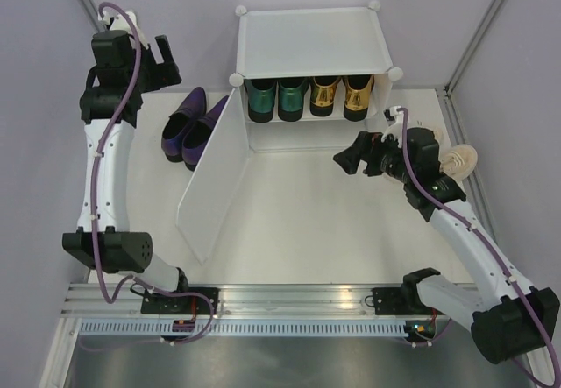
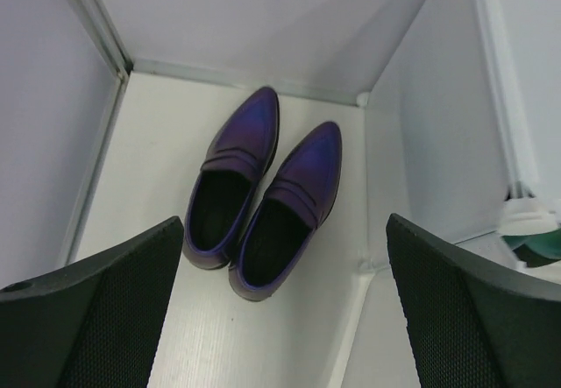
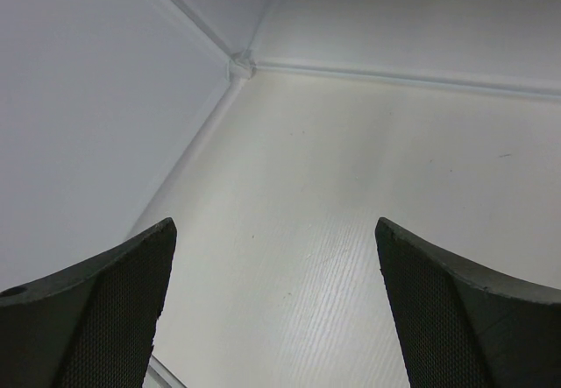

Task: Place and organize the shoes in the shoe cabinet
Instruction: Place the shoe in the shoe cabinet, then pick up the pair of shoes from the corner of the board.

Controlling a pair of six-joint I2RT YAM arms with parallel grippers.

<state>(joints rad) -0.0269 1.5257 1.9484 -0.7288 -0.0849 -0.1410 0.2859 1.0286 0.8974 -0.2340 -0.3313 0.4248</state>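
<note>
— Where are the purple shoes (image 1: pixel 187 127)?
— On the counter (image 1: pixel 298 230), left of the cabinet (image 1: pixel 311 38), outside its door (image 1: pixel 215 173), toes toward the far wall.
— Nearer arm?
— The left end effector (image 1: pixel 160 55), hanging by their toes, fingers apart, empty. The right end effector (image 1: pixel 351 158), also spread, is beyond the door.

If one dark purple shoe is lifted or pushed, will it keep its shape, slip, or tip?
The dark purple shoes stand empty yet keep their form, so one probably stays stiff. The smooth, faintly shiny upper may slip; pinching the open collar edge seems safer. Lying low and flat, it likely slides rather than tips if pushed.
</note>
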